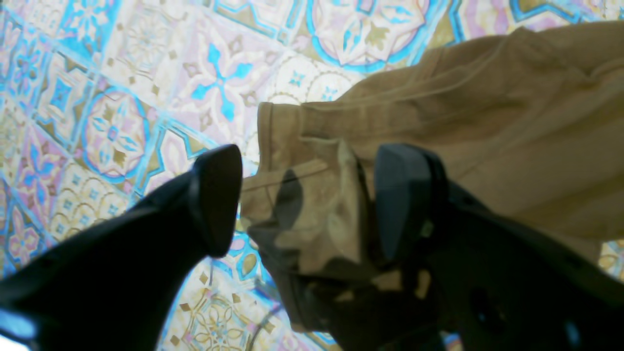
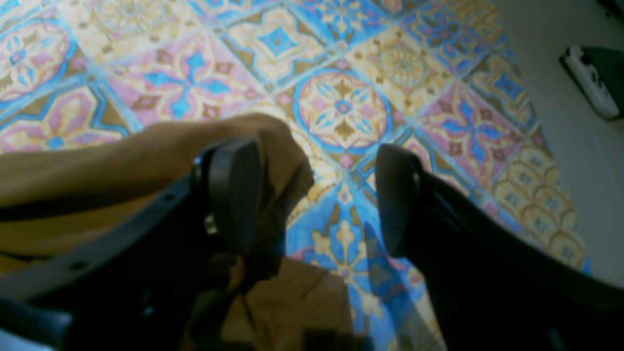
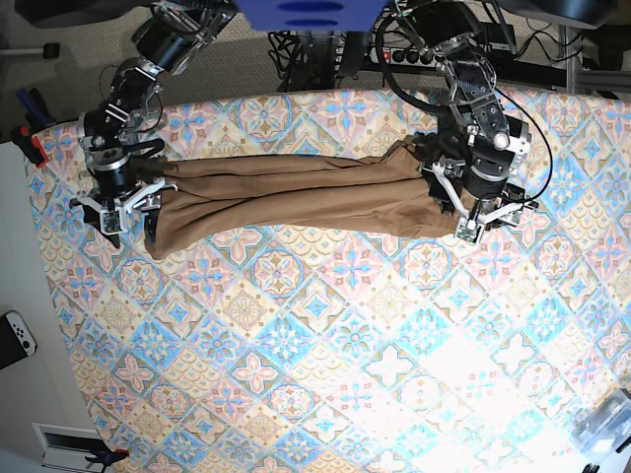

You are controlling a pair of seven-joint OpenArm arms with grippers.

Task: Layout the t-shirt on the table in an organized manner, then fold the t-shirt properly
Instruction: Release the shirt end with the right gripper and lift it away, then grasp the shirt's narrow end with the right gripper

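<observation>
The t-shirt [image 3: 296, 192] lies stretched in a long rumpled band across the upper part of the bench [image 3: 325, 374]. Both the left pincer [image 3: 480, 219] and the right pincer [image 3: 118, 209] stand apart at its ends, gripping nothing. To lay it out well, I'd say each should retake a single edge and spread the cloth flat.

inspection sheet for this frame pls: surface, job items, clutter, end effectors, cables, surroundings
Surface: table under a pastel blue, pink and cream tile-pattern cloth, lying flat.
Job's things: plain tan-brown cotton t-shirt bunched into a long band along the far side, not yet folded.
Clutter: clear plastic item at the near corner.
End effectors: left end effector open over the shirt's end; right end effector open, one finger against fabric.
Cables: black cables behind the table.
Surroundings: white-and-black game controller on the floor.
</observation>
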